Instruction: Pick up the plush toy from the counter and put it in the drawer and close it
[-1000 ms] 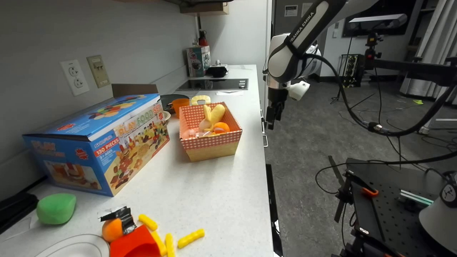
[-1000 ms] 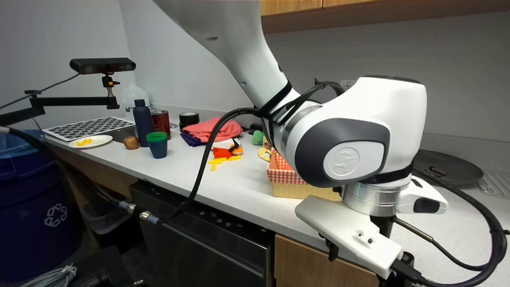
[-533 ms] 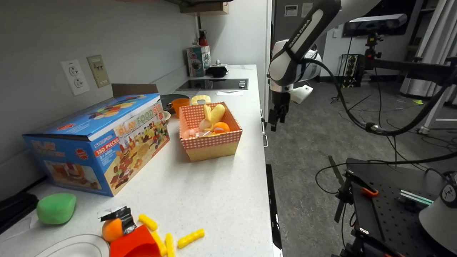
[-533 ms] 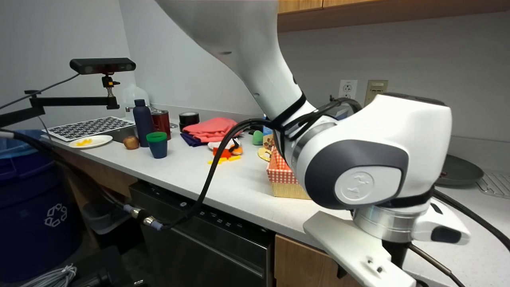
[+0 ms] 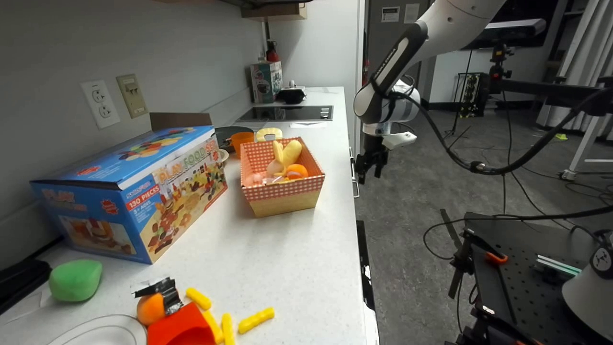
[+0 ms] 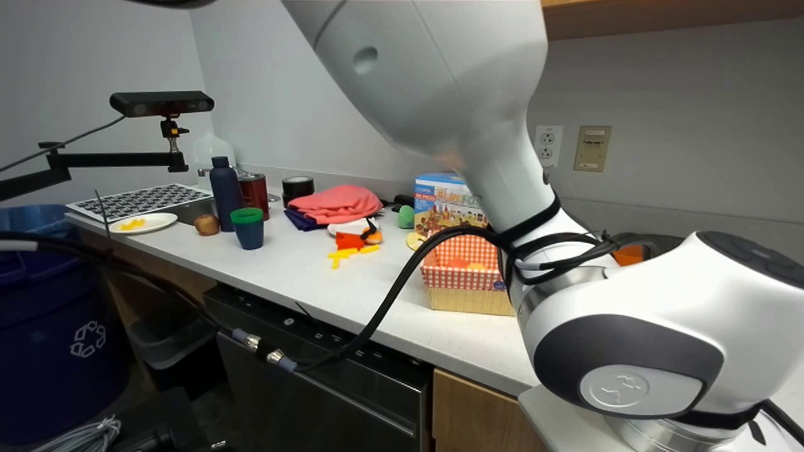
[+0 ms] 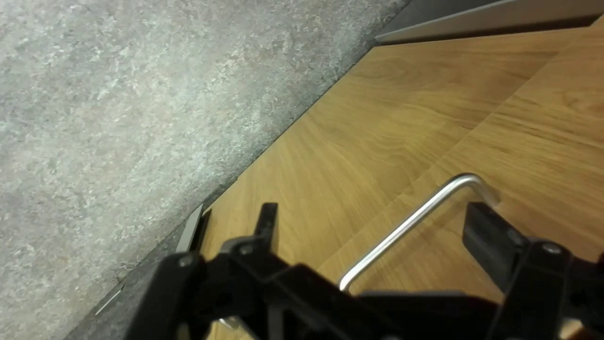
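— Right up close, the claw [image 7: 373, 219] is holding its fingers [image 7: 488, 236] wide apart, pinching nothing, and a metal bar handle [image 7: 406, 226] is running between them! Is it touching?

— I'm not managing to tell from the wrist view. But the drawer [image 7: 547, 179] behind that bar is looking flush, so I'm reading it as pushed in.

— And what's changing?

— The claw is sitting lower than a moment ago, nearer the cabinet [image 6: 483, 414]. I'm guessing the arm [image 6: 433, 81] is going for the handle, wanting the drawer out before any toy is travelling.

— Meanwhile, up on the tabletop [image 5: 297, 268], nothing visible is shifting. The red-checked basket [image 6: 468, 300] is simply showing more of itself in an exterior view as the arm is dropping aside.

— And in it, a pale yellow lump [image 5: 292, 152] is poking up beside a round orange piece [image 5: 297, 171]. I'm taking that for the plush toy, without being certain.

— Then it's still waiting for its ride! Farther down, the cooktop [image 5: 287, 113] is lying well beyond the basket, seemingly playing no part.
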